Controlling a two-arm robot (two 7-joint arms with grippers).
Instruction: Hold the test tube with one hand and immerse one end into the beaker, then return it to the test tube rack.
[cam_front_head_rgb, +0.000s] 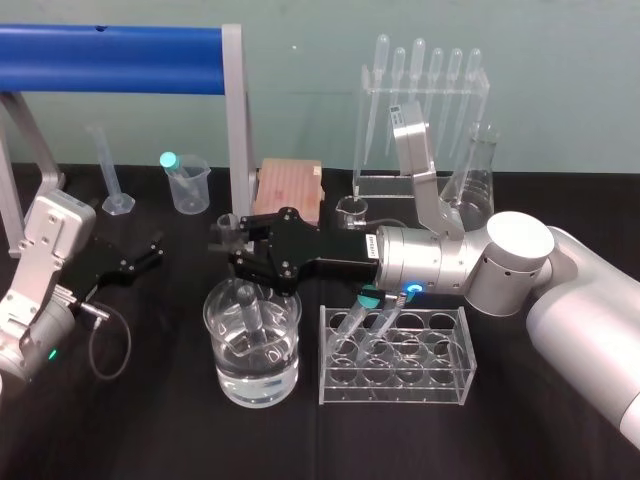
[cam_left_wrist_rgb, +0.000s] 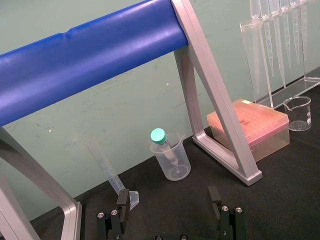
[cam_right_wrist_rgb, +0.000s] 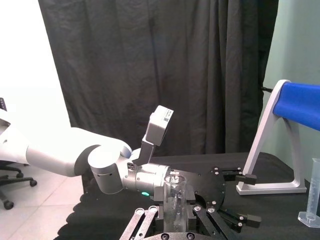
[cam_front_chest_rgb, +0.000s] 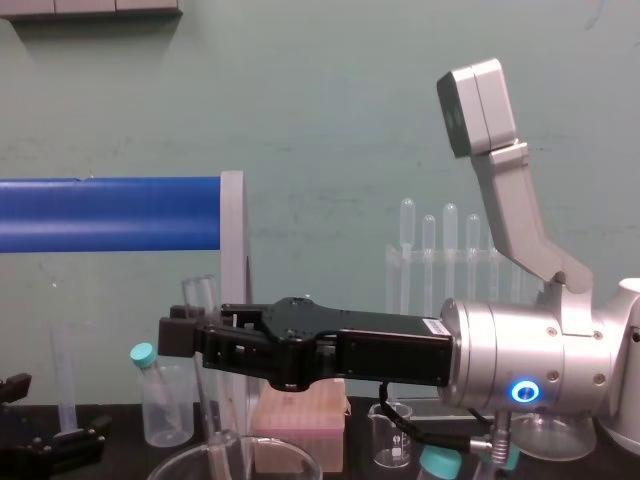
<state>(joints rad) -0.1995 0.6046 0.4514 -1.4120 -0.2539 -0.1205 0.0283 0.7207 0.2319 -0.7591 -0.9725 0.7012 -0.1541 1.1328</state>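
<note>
While the right gripper (cam_front_head_rgb: 228, 243) hangs above the beaker (cam_front_head_rgb: 224, 368), it is clenched on the test tube (cam_front_chest_rgb: 199, 300).
Left gripper (cam_front_head_rgb: 150, 250): parked far left, fingers spread. Beaker: beside the rack (cam_front_head_rgb: 440, 372), holding clear liquid. Test tube: near upright, lower end inside the beaker.

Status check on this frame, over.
Right claw shut on test tube, near upright, lower end inside beaker. Left claw open, parked far left. Test tube rack just right of beaker, holding teal-capped tubes.
</note>
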